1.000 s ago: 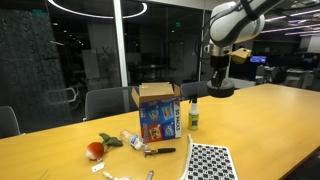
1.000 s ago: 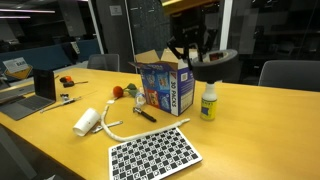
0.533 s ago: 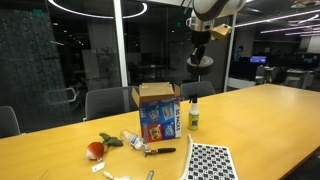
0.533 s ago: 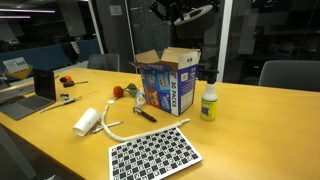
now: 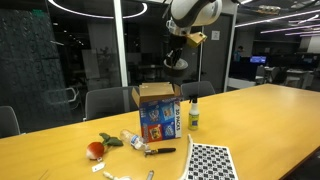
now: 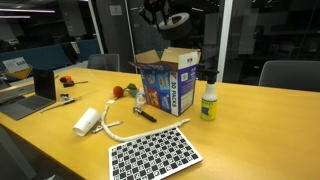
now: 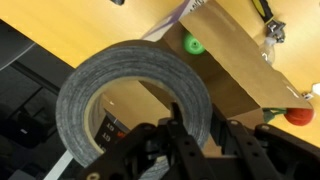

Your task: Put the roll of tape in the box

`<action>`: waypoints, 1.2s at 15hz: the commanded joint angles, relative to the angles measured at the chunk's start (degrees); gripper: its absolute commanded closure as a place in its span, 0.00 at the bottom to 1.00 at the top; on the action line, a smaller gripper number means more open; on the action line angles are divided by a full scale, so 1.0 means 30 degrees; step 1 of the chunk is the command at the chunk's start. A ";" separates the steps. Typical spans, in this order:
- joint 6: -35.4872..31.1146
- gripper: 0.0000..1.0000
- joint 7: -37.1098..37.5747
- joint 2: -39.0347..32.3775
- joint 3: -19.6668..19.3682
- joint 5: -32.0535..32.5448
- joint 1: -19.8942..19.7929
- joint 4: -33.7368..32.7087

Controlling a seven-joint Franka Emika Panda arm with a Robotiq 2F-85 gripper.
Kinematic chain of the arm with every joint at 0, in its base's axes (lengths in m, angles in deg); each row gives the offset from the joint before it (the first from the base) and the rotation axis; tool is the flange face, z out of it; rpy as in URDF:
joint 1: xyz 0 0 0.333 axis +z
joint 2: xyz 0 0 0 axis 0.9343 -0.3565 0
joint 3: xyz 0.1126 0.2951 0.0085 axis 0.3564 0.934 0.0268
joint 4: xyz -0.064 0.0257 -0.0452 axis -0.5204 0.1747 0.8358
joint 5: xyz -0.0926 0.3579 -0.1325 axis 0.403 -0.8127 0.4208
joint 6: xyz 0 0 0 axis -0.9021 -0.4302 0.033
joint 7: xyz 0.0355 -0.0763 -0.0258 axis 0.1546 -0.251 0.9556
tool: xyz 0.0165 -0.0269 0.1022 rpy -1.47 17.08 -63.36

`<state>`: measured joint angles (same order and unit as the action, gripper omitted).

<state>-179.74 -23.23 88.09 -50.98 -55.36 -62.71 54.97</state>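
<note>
A long wooden table [image 5: 270,110] ran through a dim, glass-walled office. High over it hung the flat, round, black roll of tape [image 5: 175,67]. In the wrist view its matte band [image 7: 130,62] looked grey and its wide centre hole showed plainly. The black robot gripper [image 7: 185,128] was clenched on the roll, pinching its rim at four o'clock in the wrist view.

In both exterior views the roll sat at about twelve o'clock from the upright cardboard box with blue printed sides [image 5: 158,115], well apart from it. The box's brown top flaps stood open [image 6: 178,55]; its brown inside showed in the wrist view, with a round green thing in it. A small white bottle with a black spray top [image 5: 193,115] stood just beside the box at three o'clock. A black-and-white checkered sheet [image 5: 210,160] lay at five o'clock.
</note>
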 commanded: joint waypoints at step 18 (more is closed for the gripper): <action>-0.2590 0.29 -0.3020 -0.6124 0.1926 -0.6151 -0.0955 -0.3068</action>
<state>-188.10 -30.41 71.28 -46.58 -72.38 -64.34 49.02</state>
